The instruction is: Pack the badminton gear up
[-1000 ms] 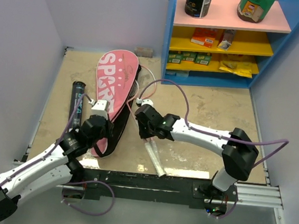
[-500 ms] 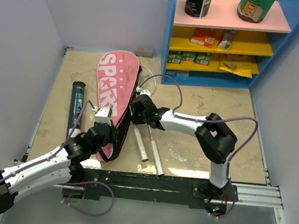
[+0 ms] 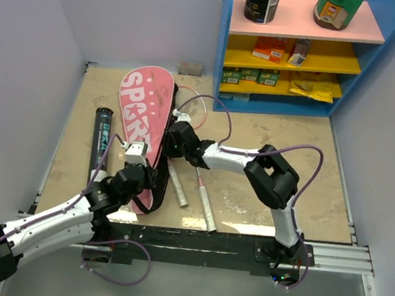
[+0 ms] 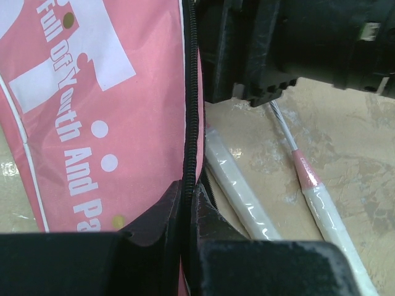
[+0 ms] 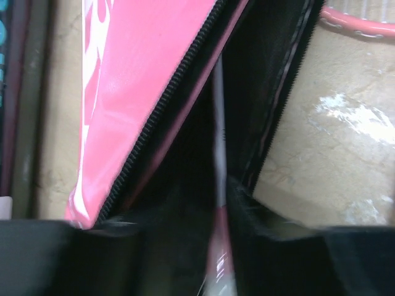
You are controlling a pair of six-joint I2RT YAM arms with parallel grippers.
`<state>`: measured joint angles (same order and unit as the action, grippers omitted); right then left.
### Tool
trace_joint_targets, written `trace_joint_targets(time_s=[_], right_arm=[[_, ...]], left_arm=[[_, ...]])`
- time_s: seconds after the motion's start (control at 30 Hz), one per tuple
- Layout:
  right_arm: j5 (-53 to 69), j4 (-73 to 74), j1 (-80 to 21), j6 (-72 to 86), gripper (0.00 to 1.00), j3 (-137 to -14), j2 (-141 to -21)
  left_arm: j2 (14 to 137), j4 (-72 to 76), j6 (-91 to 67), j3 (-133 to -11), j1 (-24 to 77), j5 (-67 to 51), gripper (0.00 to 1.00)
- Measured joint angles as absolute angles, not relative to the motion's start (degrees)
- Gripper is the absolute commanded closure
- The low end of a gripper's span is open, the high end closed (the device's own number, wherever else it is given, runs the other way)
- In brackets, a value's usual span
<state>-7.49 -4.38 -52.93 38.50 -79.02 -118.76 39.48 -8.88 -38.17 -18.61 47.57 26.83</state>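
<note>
The pink "SPORT" bag (image 3: 141,111) lies at the left, its black zipper edge open along the right side. My left gripper (image 3: 142,174) is shut on that zipper edge (image 4: 189,185) near the bag's narrow end. My right gripper (image 3: 173,137) is at the bag's opening, opening around a thin racket shaft (image 5: 217,185) that runs into the dark inside of the bag (image 5: 142,92). Two racket handles (image 3: 177,187) (image 3: 205,201) lie on the table beside the bag. A pink racket frame (image 3: 195,109) shows past the bag. The black tube (image 3: 100,139) lies left of the bag. No shuttlecock shows.
A blue shelf unit (image 3: 222,52) with jars and boxes stands at the back right. Grey walls close in the left and back sides. A metal rail (image 3: 195,242) runs along the near edge. A small block (image 3: 189,68) lies by the back wall.
My right gripper has moved left and away to the bag's opening with the racket shaft. The bag has swung left. A second handle came into view. My left gripper keeps its hold.
</note>
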Motion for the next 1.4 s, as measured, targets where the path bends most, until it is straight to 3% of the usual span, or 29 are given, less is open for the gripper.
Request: trace_joint_targets(time_s=[0.17, 0.5, 0.83, 1.4], right_arm=[[-7.8, -3.7, -52.8, 38.0, 0.44, -73.3, -111.2], [-2.2, 0.3, -52.9, 36.8, 0.44, -57.7, -93.6], [8.6, 3.7, -53.9, 36.3, 0.45, -50.1, -92.8], [8.4, 2.6, -58.1, 37.8, 0.55, -48.2, -95.8]], left_arm=[[40.6, -7.8, -38.2, -17.9, 47.8, 27.7, 1.0], [42.5, -5.7, -37.7, -17.5, 48.1, 28.6, 1.0], [42.3, -5.2, -37.0, -17.5, 48.1, 29.3, 1.0], [42.0, -5.1, -36.9, -17.4, 48.2, 29.5, 1.0]])
